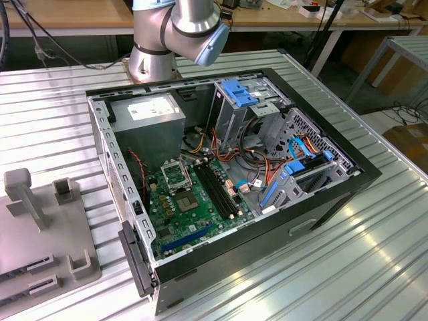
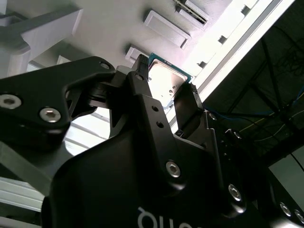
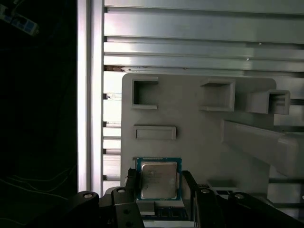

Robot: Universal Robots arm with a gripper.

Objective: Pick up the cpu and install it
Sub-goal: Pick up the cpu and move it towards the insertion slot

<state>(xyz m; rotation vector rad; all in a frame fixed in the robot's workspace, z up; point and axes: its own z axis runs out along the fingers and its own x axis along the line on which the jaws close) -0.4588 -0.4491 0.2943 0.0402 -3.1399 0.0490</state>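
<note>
The cpu (image 3: 158, 179) is a small square chip with a silver-grey metal top and a green rim. It sits between the two black fingers of my gripper (image 3: 159, 184), which is shut on its opposite edges. In the second wrist view the same cpu (image 2: 165, 81) shows between the fingertips (image 2: 189, 95) of the gripper (image 2: 165, 80). It hangs well above the grey fixture plate (image 3: 199, 137). In the exterior view the open computer case (image 1: 227, 167) lies on the table, with the motherboard's square socket frame (image 1: 175, 175) exposed.
The grey fixture plate (image 1: 40, 227) with raised blocks and pockets lies at the exterior view's left. Inside the case are a grey power-supply box (image 1: 150, 117), black memory slots (image 1: 217, 187), cable bundles (image 1: 257, 167) and blue drive brackets (image 1: 239, 92). The arm's base (image 1: 154, 57) stands behind the case.
</note>
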